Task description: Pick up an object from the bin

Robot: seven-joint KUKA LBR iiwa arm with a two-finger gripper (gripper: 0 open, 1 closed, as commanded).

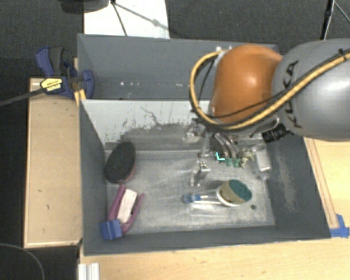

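A single camera looks down into the grey bin [93,156] from above and slightly to one side, close enough that the bin spans most of the frame. The gripper [199,178] sits near mid-frame, with the arm [321,92] reaching in from the view's right of it.

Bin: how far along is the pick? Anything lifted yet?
Done: the arm is down in the bin, with the gripper just above the clear handle of a dish brush with a white-and-teal head, right of centre. In hand: nothing visibly held; the brush lies on the floor. Left: grasp and lift. The black oval scrubber and purple-and-white item sit at left, apart from the gripper.
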